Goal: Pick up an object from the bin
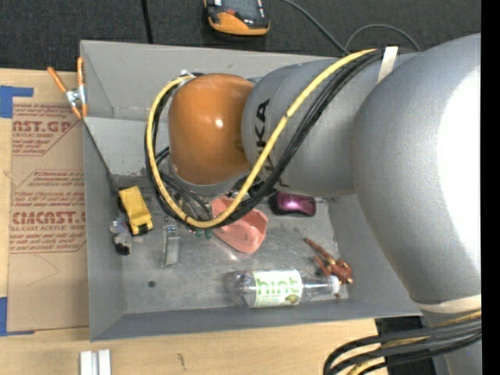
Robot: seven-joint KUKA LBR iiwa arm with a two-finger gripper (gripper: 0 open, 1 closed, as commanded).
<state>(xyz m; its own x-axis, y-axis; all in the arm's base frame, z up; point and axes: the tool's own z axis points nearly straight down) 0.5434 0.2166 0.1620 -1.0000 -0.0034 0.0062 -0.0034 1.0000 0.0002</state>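
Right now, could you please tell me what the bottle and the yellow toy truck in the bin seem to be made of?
The bottle looks like clear, glossy plastic: you see through its ends, and light glints on it. The yellow toy truck seems opaque, smooth moulded plastic by its even colour, though painted metal is possible.

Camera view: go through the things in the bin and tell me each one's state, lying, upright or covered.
bottle, lying on its side, neck to the right.
yellow toy truck, resting by the left wall, uncovered.
pink piece, lying flat, partly under the arm's cables.
purple thing, partly hidden under the arm.
reddish-brown tool, lying flat beside the bottle's neck.
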